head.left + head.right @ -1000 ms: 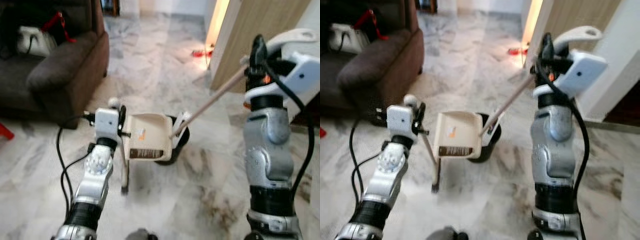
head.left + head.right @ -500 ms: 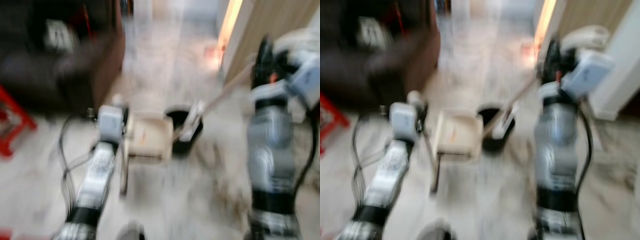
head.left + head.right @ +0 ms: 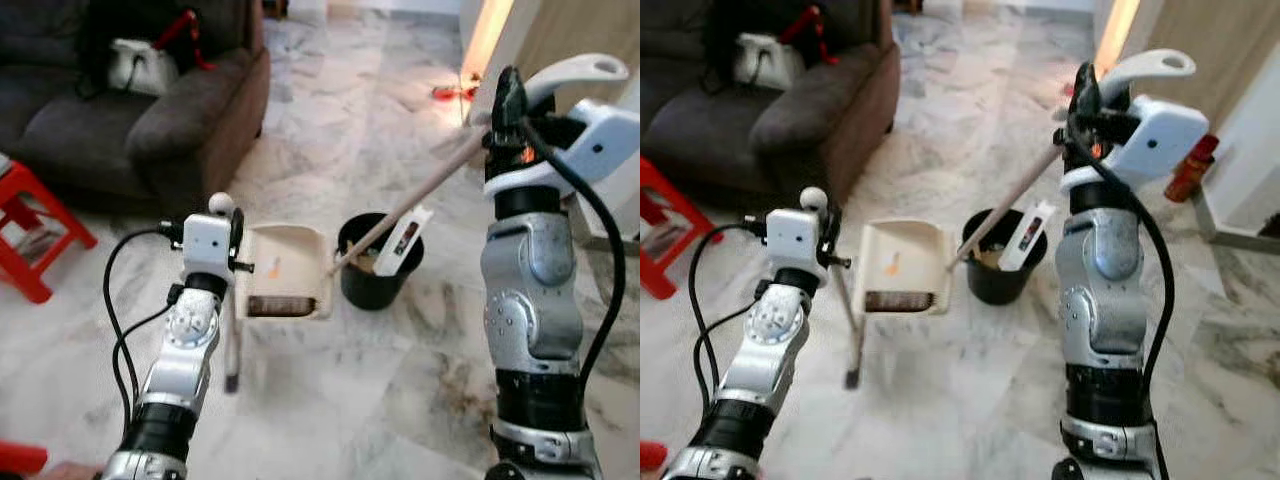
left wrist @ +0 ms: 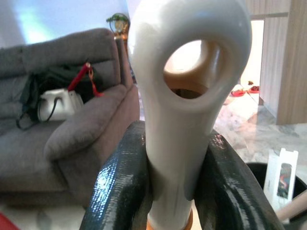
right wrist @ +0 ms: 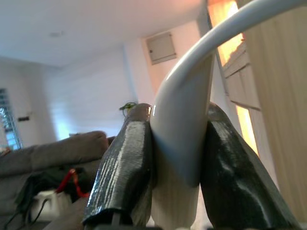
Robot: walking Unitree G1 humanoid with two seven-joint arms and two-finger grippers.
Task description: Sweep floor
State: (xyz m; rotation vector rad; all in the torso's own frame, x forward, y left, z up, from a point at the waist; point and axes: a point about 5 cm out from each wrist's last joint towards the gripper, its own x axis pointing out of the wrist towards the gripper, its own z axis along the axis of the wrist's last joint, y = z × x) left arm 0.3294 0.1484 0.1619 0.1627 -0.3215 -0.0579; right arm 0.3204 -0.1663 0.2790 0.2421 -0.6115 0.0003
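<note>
Camera has swung left since a second ago; arms moved with it. Left gripper (image 4: 175, 191) clamps broom handle (image 4: 184, 110), right gripper (image 5: 175, 172) clamps dustpan handle (image 3: 410, 205). Dustpan (image 3: 285, 272) tilts beside black bin (image 3: 378, 275); emptying appears pending.

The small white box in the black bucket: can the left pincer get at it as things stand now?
Probably not. The left pincer is shut on the white looped broom handle, and the cream plastic dustpan hangs between it and the small white box in the round black bucket.
</note>
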